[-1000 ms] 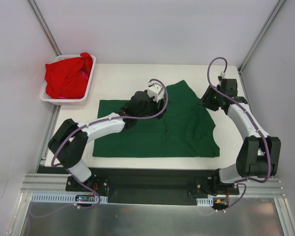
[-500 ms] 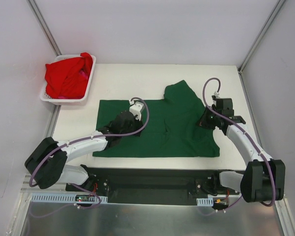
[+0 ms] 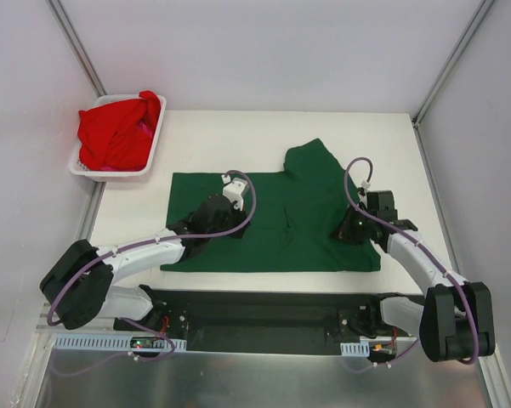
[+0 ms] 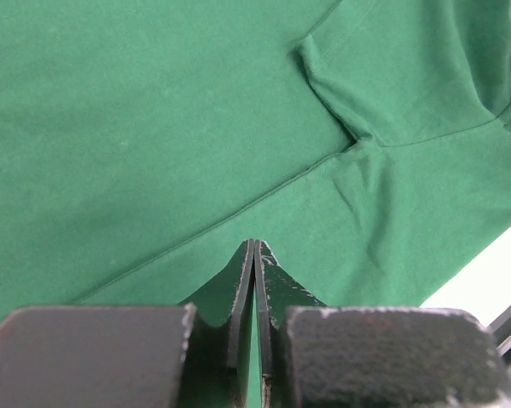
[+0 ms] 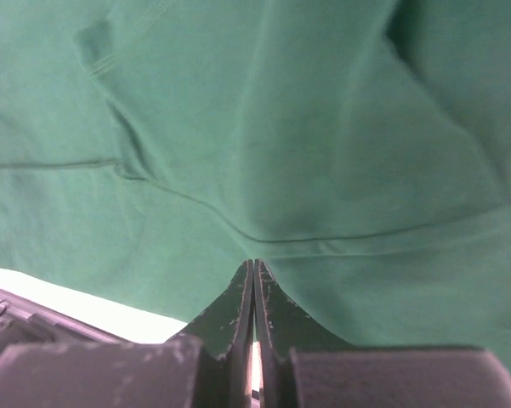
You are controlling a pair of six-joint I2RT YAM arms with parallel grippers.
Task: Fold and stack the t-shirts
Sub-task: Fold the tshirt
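A dark green t-shirt [image 3: 281, 242] lies spread flat on the white table [image 3: 238, 132], one sleeve folded up at its far edge. My left gripper [image 3: 211, 218] hovers low over the shirt's left half, shut, with nothing between its fingers. In the left wrist view its tips [image 4: 254, 246] meet above the green t-shirt [image 4: 153, 127], near a sleeve seam. My right gripper [image 3: 346, 229] is shut over the shirt's right side. In the right wrist view its tips [image 5: 253, 265] sit just above a hem line of the green t-shirt [image 5: 281, 127]. Bright red t-shirts [image 3: 115, 132] lie bunched in the basket.
A white slotted basket [image 3: 78, 167] stands at the table's far left corner. Metal frame posts rise at both far corners. The table's near edge shows as a white strip [image 4: 485, 285] in the left wrist view and as a white strip [image 5: 68, 297] in the right wrist view.
Both arms have swung toward the near side, across the green shirt. Both grippers have gone from open to shut. The shirt's right side lies as it did before.
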